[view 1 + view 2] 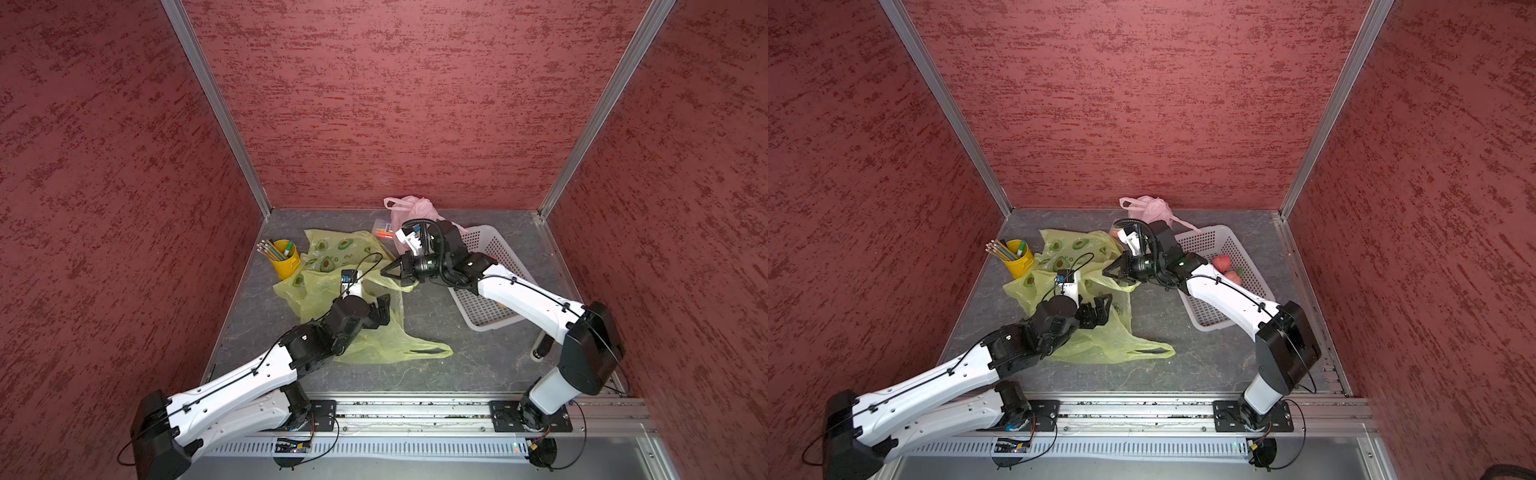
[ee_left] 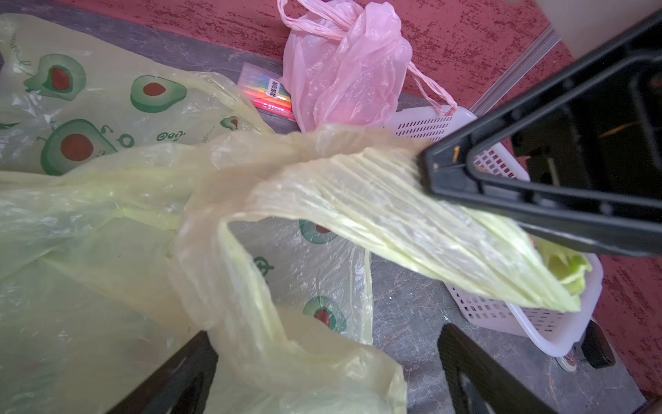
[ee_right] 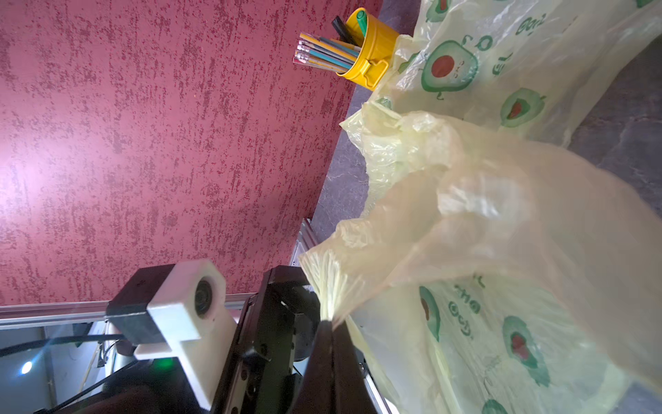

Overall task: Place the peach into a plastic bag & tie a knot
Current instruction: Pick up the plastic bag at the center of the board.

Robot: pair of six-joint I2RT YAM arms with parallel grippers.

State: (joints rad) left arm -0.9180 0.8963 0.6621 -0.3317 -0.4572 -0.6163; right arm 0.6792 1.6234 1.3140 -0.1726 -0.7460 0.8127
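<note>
The yellow-green plastic bag [image 1: 374, 336] [image 1: 1096, 345] with avocado prints lies crumpled on the grey table. My right gripper [image 1: 384, 272] [image 1: 1105, 272] [image 3: 327, 322] is shut on one bunched bag handle [image 2: 358, 179] and holds it stretched above the table. My left gripper [image 1: 384, 307] [image 1: 1102, 305] [image 2: 326, 333] is open just over the bag, and the other handle loop [image 2: 286, 358] lies loosely on the table to the right of its fingers. Three peaches [image 1: 1222, 262] lie in the white basket [image 1: 1208, 320]. They are hidden behind the right arm in a top view.
A knotted pink bag [image 1: 409, 210] sits against the back wall beside a pack of markers [image 1: 384, 228]. A yellow cup of pencils [image 1: 284, 257] stands left of the bag. The white basket [image 1: 490, 307] lies under the right arm. Red walls enclose three sides.
</note>
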